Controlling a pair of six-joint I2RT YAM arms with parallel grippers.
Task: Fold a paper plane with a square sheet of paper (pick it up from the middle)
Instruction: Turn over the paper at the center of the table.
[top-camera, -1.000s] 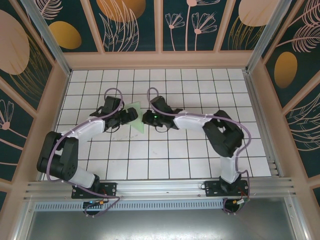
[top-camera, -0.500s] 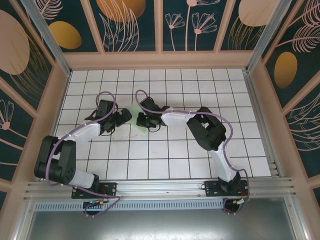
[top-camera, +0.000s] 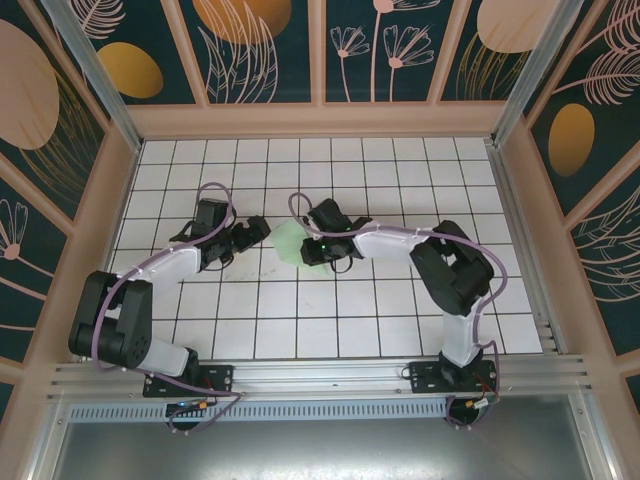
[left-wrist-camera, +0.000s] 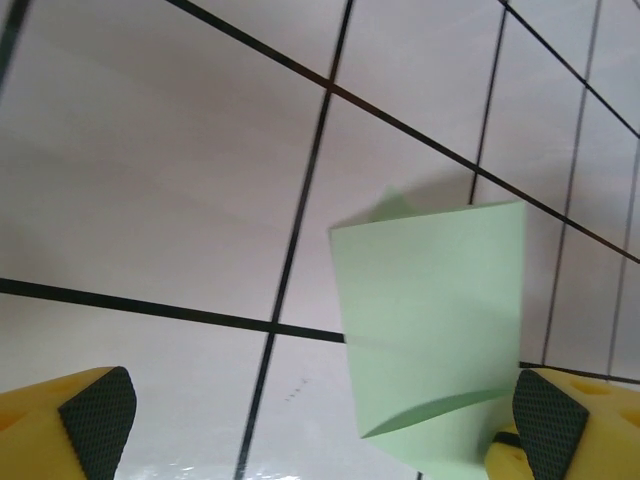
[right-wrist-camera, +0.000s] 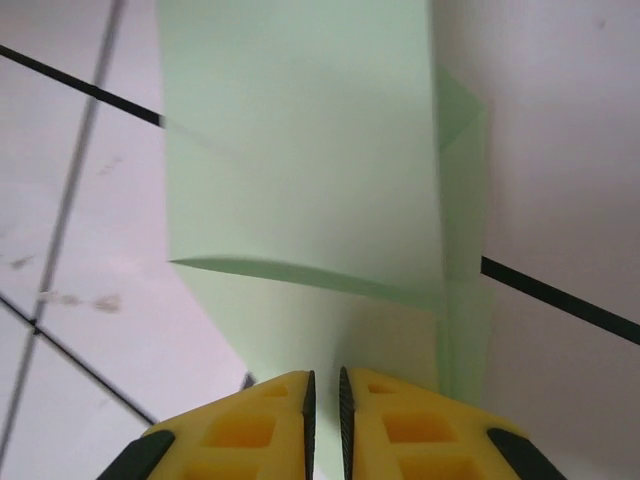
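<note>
The gridded white table (top-camera: 400, 180) carries both arms, which reach in from the near edge toward its middle. The left arm (top-camera: 170, 262) extends up and to the right from its base at the near left corner. The left gripper (top-camera: 250, 233) stands with its jaws spread wide and holds nothing. On the left wrist camera this gripper (left-wrist-camera: 320, 420) shows one black pad (left-wrist-camera: 95, 415) at the far left of the view and the other at the far right, with bare tile and part of the sheet between them. Just right of it lies the sheet of paper (top-camera: 289, 241), pale mint green and partly folded, positioned between the two grippers near the table centre. In the left wrist view the sheet (left-wrist-camera: 430, 320) shows a sharp crease, overlapping layers and a shadow on the tiles behind it; its lower edge meets the right-hand pad, and contact cannot be confirmed. The right gripper (top-camera: 312, 250) sits at the sheet's right edge. In the right wrist view its yellow fingers (right-wrist-camera: 275, 420) are drawn nearly together, pinching the sheet's near edge (right-wrist-camera: 300, 150) in the narrow slit between them. The right arm (top-camera: 440, 265) bends back to its base at the near right.
</note>
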